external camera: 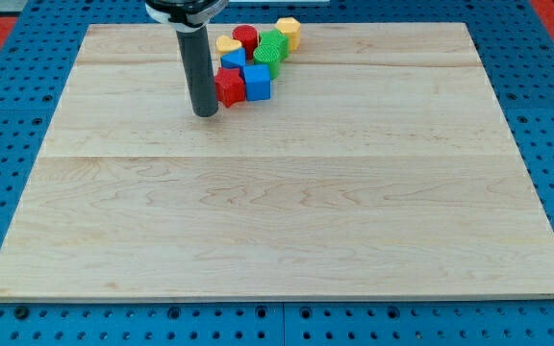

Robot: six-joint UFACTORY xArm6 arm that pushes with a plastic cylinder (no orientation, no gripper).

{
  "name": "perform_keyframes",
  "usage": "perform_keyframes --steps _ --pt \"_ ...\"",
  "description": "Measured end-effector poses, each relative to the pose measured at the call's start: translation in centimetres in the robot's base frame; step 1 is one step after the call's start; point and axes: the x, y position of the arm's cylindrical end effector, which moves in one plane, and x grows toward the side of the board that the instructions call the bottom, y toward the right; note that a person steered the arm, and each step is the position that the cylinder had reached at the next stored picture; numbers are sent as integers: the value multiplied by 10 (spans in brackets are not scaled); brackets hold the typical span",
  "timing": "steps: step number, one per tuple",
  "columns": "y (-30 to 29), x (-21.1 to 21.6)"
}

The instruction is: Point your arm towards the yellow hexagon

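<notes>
Board point(277, 221): wooden, blocks clustered far centre. Yellow hexagon point(289, 32): far right end of cluster, beside green block point(271, 46). My tip point(205, 113): just left of red block point(229, 86), well apart from hexagon. No claw; rod only.

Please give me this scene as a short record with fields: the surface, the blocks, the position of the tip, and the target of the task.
surface: wooden board on a blue pegboard base
cluster place: near the view's top edge, slightly left of centre
blocks: yellow hexagon, two green blocks, red cylinder, yellow heart, two blue blocks, red block
my tip, just to the view's left of the red block, close or touching
target: yellow hexagon, at the cluster's far upper-right end, away from my tip
</notes>
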Motion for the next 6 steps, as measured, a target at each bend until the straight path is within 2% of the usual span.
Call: perform_keyframes --steps 1,3,4,5,6 --pt "-4 1" --pt "10 31" --pt "64 42" --pt "134 4" --pt "167 -68"
